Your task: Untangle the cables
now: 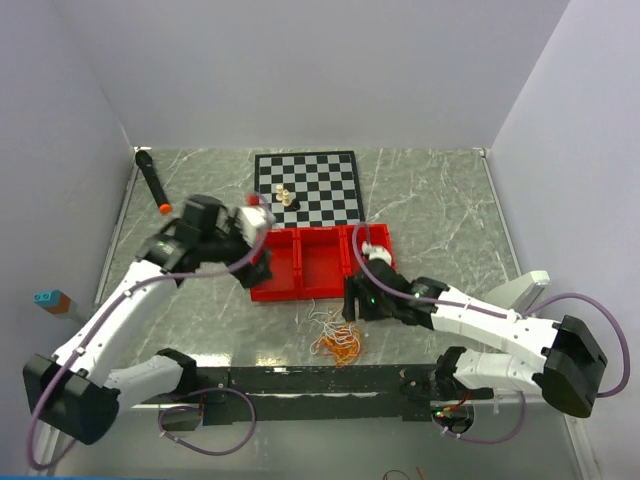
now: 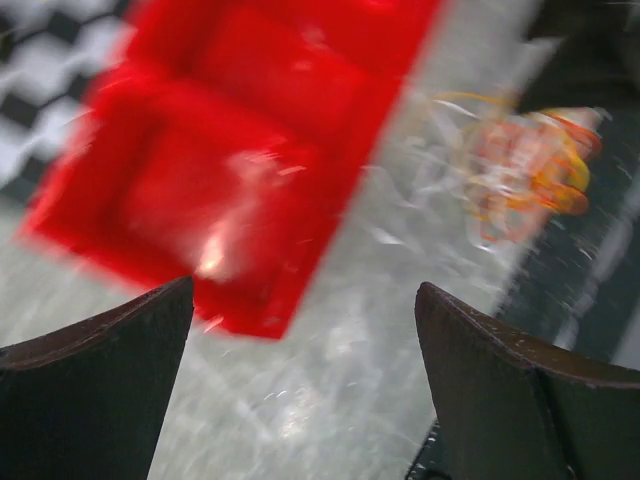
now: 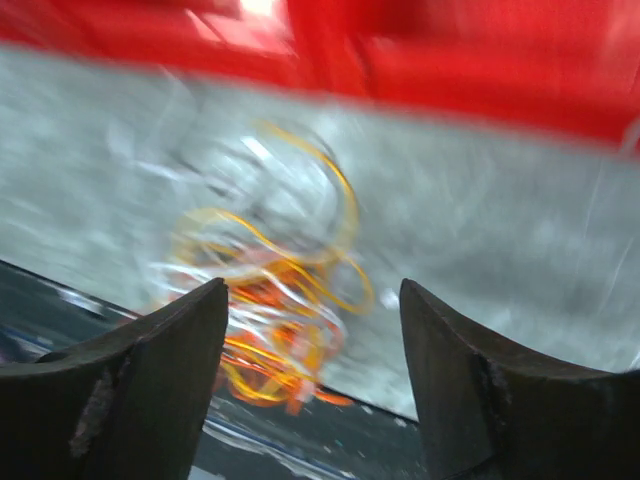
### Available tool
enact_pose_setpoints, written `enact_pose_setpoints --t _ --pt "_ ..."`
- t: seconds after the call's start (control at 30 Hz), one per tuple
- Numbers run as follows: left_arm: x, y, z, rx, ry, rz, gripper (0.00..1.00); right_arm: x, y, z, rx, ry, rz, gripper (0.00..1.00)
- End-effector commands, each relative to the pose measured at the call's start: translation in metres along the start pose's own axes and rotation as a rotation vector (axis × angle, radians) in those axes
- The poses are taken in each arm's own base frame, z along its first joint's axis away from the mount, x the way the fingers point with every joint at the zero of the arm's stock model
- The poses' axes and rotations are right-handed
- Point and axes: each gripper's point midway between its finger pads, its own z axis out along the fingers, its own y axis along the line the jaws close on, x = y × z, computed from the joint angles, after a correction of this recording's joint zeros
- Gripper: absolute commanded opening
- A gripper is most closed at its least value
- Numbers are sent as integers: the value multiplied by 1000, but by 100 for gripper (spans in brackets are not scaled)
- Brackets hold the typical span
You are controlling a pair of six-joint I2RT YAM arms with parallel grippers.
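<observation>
Bundle of thin white, yellow-orange and red-orange cables was found knotted in one heap on the grey marbled tabletop, just in front of the red plastic compartment tray, off its right half. Right gripper was held low just in front of the tray's right end, beside the heap, with jaws spread and nothing clamped. Left gripper was held over the tray's left end, jaws wide and empty. Both wrist views were motion-blurred. Black-and-white chessboard with small pale chess pieces was seen directly behind the tray. Black microphone with orange tip was seen behind and well left of the tray.
</observation>
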Motion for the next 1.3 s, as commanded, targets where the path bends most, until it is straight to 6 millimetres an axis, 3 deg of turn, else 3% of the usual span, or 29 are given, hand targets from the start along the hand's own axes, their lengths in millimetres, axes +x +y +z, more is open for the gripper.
enact_pose_setpoints --t 0.0,0.17,0.3,0.47,0.7,0.93,1.0,1.1,1.27 --pt "9 -52 24 129 89 114 96 29 -1 3 -40 47 116 74" --pt "32 -102 55 272 187 288 97 41 -7 3 -46 51 173 68" --pt "45 -122 79 325 218 381 97 50 -8 8 -50 76 198 58" --pt "51 -125 114 304 226 449 96 68 -25 14 15 121 207 28" --pt "44 -119 149 278 206 490 97 77 -40 5 19 110 189 25" --pt "49 -121 165 299 214 499 99 82 -50 -1 75 140 142 19" --pt "53 -123 171 308 223 506 93 82 -52 -4 77 135 145 19" --pt "61 -126 177 327 260 505 75 81 -55 -7 85 123 152 19" --pt "62 -129 178 326 276 506 33 76 -55 -12 87 106 156 19"
